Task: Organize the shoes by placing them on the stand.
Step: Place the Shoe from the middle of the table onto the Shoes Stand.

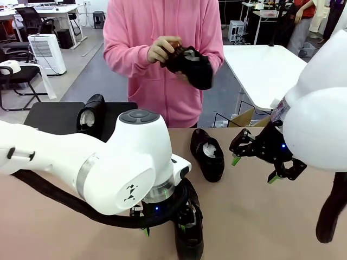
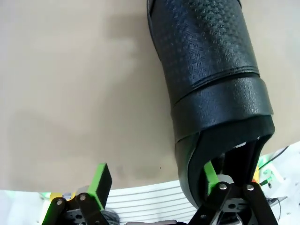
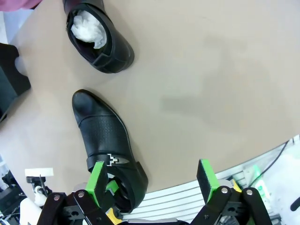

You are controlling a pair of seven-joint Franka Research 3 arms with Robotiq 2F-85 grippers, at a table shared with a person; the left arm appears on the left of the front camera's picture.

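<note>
Black shoe [image 1: 91, 116] sits on the stand [image 1: 51, 116]; three are off it. Left gripper [image 2: 154, 176] wide, astride a tabletop shoe [image 2: 206, 70] heel; right gripper [image 1: 254, 169] wide, empty.

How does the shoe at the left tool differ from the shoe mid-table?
The glossy black leather shoe at the table's near edge has one finger of the left tool inside its opening; the black shoe mid-table is untouched. The near shoe's toe points away from the robot, the mid-table shoe's too. Both rest on the tan table, not the matte-black stand.
</note>
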